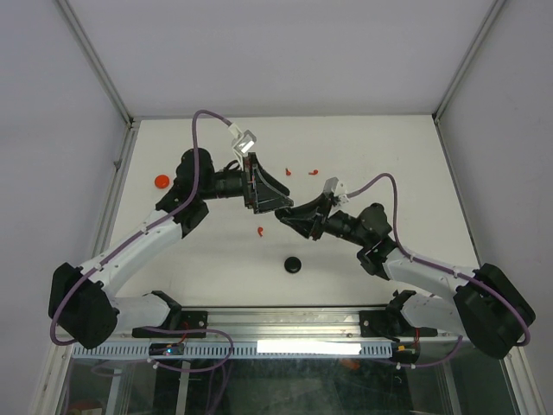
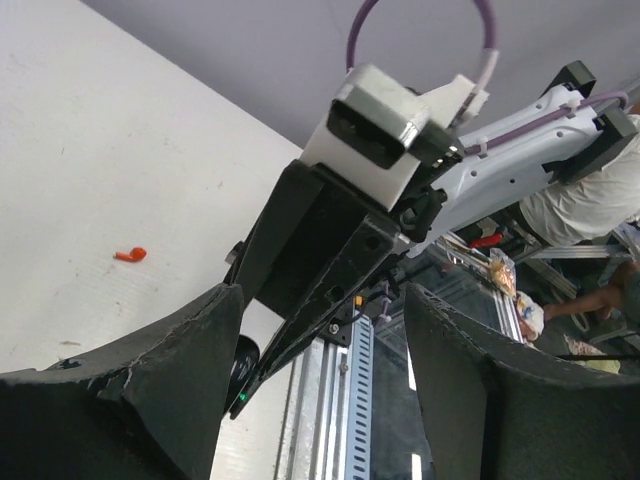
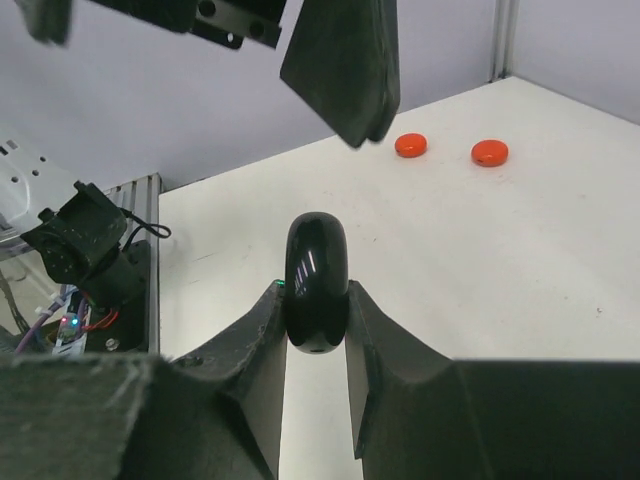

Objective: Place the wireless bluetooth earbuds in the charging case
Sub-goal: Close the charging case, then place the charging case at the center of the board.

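My right gripper (image 3: pixel 316 310) is shut on a glossy black rounded charging case (image 3: pixel 316 275), held edge-on above the table, with a small green light at its side. In the top view this gripper (image 1: pixel 281 216) is at mid-table. My left gripper (image 1: pixel 275 194) hangs just beyond it, open and empty, and its open jaws (image 2: pixel 322 295) frame the right gripper and the case (image 2: pixel 243 368). Three tiny red earbuds lie on the table: two at the back (image 1: pixel 288 172) (image 1: pixel 313 172) and one near the grippers (image 1: pixel 260 231). One also shows in the left wrist view (image 2: pixel 130 255). No black earbuds show.
A round black disc (image 1: pixel 294 264) lies in front of the grippers. A red disc (image 1: pixel 161 181) lies at the left by the left arm. Two red discs (image 3: pixel 410 145) (image 3: pixel 489 153) show in the right wrist view. White walls enclose the table and a metal rail runs along its near edge.
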You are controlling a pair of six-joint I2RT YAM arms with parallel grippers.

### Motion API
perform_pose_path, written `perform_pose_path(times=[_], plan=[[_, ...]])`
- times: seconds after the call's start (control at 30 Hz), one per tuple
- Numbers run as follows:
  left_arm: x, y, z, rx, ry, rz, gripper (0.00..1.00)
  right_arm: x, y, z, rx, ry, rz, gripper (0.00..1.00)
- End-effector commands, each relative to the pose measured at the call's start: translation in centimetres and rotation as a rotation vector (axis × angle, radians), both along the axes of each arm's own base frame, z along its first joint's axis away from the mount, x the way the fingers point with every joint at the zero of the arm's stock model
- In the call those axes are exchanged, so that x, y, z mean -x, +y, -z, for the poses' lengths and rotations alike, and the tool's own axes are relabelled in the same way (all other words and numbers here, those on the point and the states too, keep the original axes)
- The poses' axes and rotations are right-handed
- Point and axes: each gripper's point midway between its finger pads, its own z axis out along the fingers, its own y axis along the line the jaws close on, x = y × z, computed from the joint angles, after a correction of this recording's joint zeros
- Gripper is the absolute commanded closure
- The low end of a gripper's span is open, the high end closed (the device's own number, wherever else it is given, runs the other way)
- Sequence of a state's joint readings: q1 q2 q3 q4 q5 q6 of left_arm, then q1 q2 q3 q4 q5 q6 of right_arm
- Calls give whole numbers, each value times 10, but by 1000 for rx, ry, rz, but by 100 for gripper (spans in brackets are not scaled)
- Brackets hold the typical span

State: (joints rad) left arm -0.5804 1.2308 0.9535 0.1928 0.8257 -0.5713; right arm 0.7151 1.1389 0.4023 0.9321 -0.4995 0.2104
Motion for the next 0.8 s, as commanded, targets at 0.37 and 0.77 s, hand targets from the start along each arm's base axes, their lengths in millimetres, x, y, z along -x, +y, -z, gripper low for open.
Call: perform_pose_path(times=[0.37, 0.77], plan=[[-60, 55, 21, -182, -58, -432, 28, -11, -28, 38, 172, 309, 141, 100], [-108, 158, 66, -540, -105, -930, 9, 4, -80, 123, 405, 772, 346, 100]])
